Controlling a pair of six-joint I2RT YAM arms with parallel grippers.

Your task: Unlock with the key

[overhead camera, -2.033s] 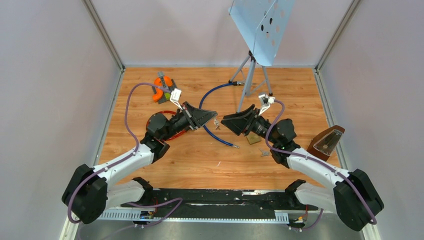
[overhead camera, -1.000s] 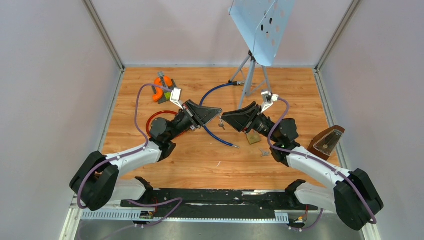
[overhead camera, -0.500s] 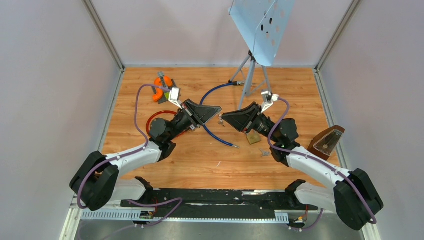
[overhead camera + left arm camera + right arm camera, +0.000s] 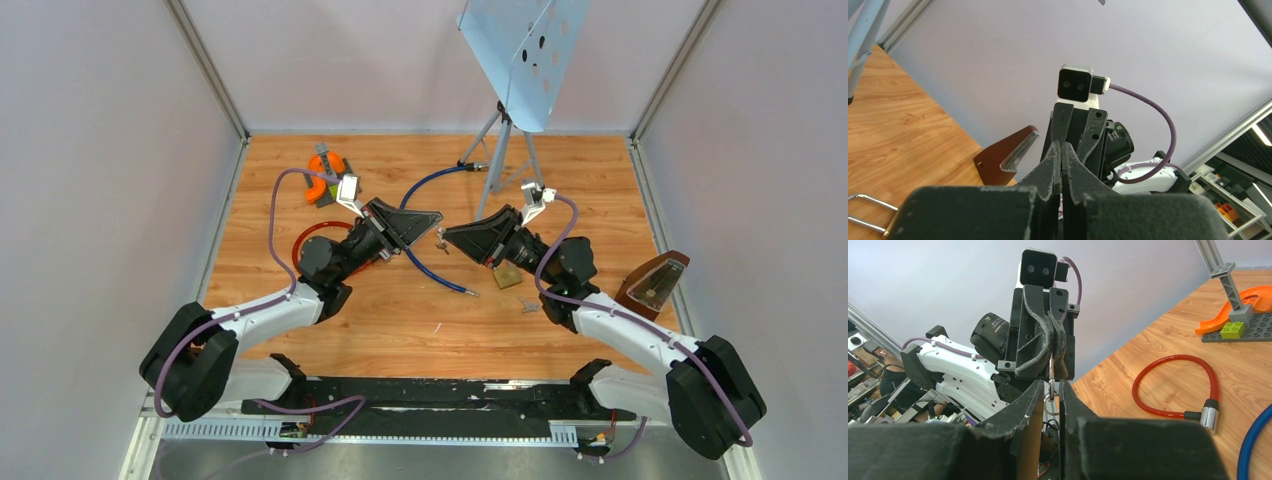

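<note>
My left gripper (image 4: 437, 221) is raised over the table's middle and is shut on a small metal key (image 4: 440, 240). My right gripper (image 4: 447, 236) faces it tip to tip. In the right wrist view the key (image 4: 1052, 371), with a ring hanging below, sticks out of the left gripper (image 4: 1050, 351). It reaches into the narrow gap of my right gripper (image 4: 1050, 385), whose jaws stand slightly apart around it. A red cable lock (image 4: 309, 240) lies under the left arm; its metal cylinder (image 4: 1209, 419) shows in the right wrist view. A small brass padlock (image 4: 507, 277) lies under the right gripper.
A blue cable (image 4: 430, 255) runs across the middle. Loose keys (image 4: 528, 304) lie near the right arm. A brown metronome (image 4: 652, 283) stands at the right. A music stand (image 4: 510, 130) stands at the back. An orange brick toy (image 4: 325, 175) stands at the back left.
The left arm lifted its gripper with the key a little and turned it slightly. The right gripper edged closer. Over the last half second almost nothing moved.
</note>
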